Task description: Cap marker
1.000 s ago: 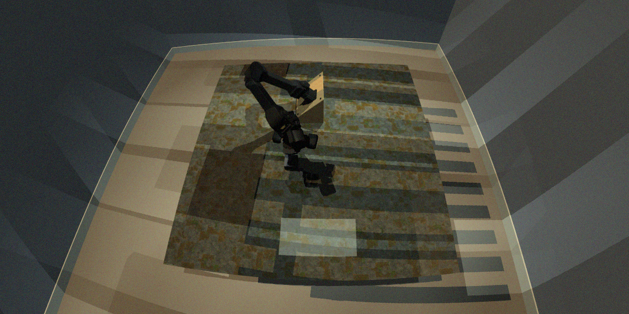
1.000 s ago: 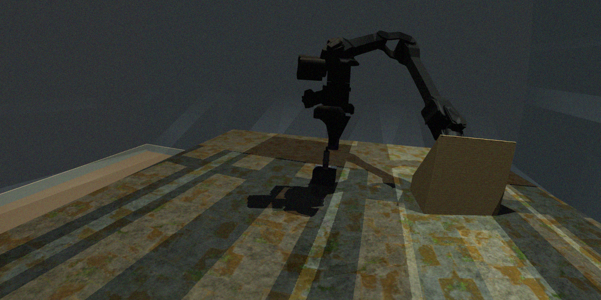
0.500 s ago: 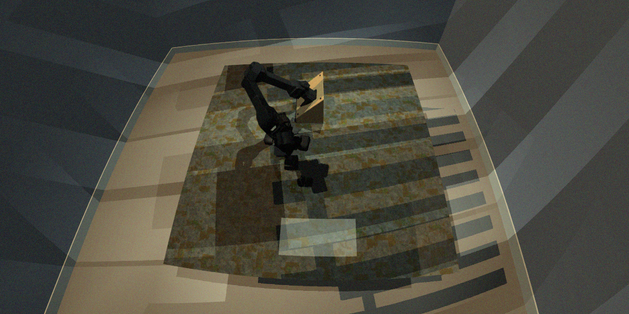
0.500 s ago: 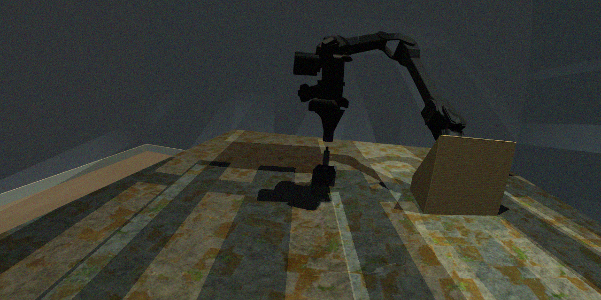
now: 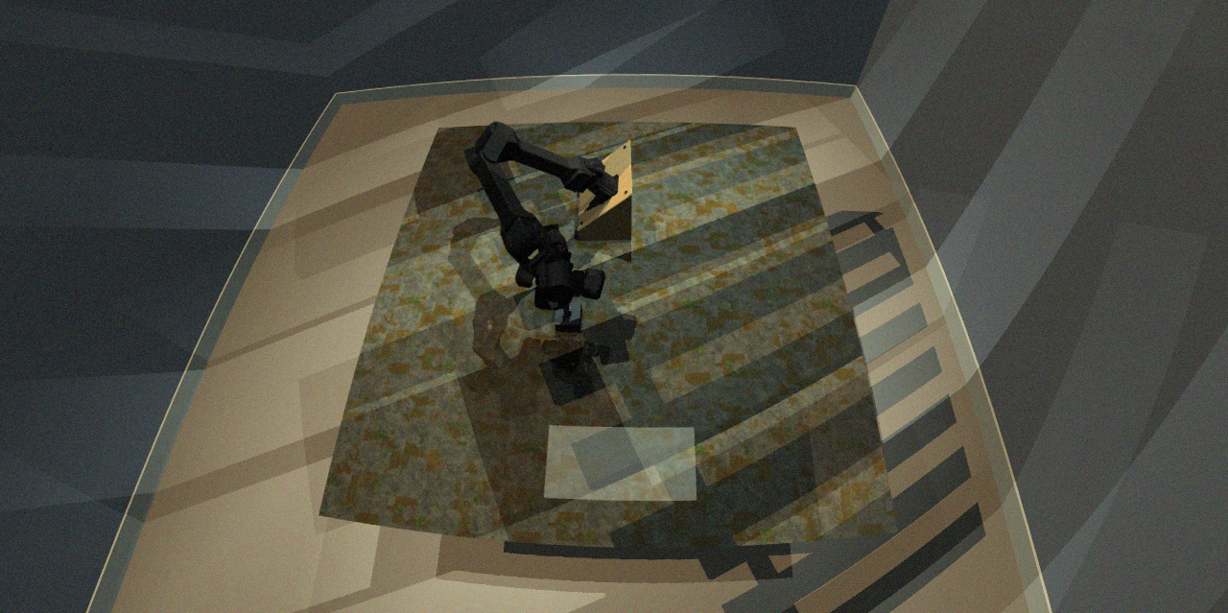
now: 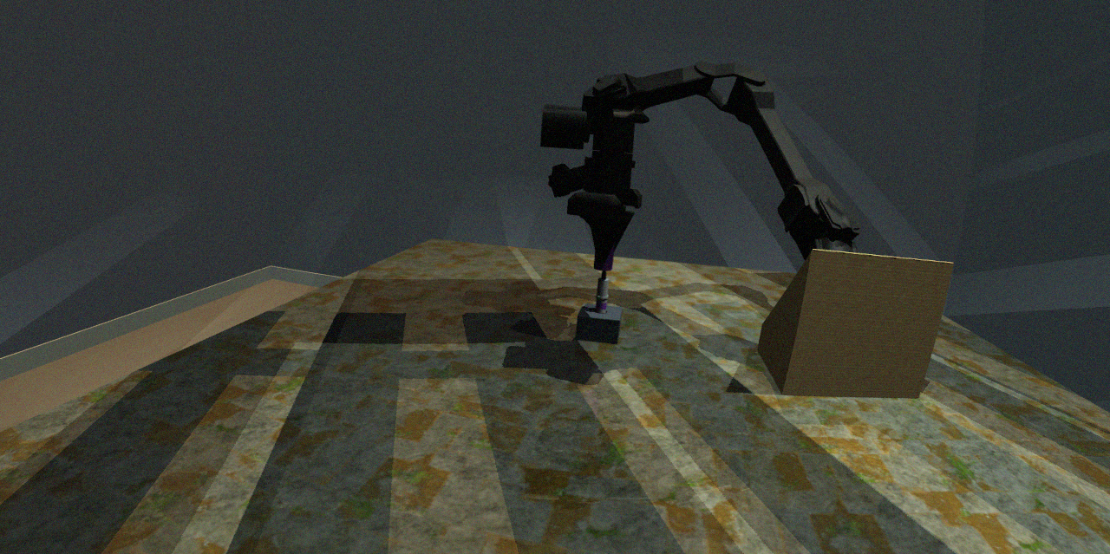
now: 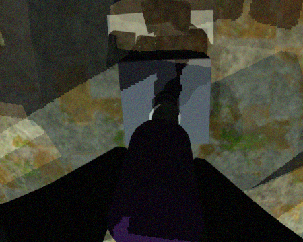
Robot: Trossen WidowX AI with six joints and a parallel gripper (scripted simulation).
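Note:
My gripper (image 6: 602, 258) (image 7: 159, 163) points down and is shut on the dark purple cap (image 6: 608, 263) (image 7: 158, 191). The cap is upright, directly above the marker (image 6: 602, 290), and looks lined up with it in the exterior view. The marker stands upright in the grey-blue holder block (image 6: 598, 326) (image 7: 196, 124) (image 5: 567, 327), with a light barrel and a thin dark tip. The tip reaches the cap's lower end; whether it is inside the cap I cannot tell. Most of the marker's body shows below the cap. In the wrist view the cap hides much of it.
A wooden wedge-shaped stand (image 5: 625, 169) (image 6: 865, 325) is beside the arm's base. A pale rectangle (image 5: 620, 484) (image 7: 126, 24) lies on the mottled surface (image 5: 772, 325) (image 6: 434, 472) beyond the holder block. Strong striped shadows cross the whole scene.

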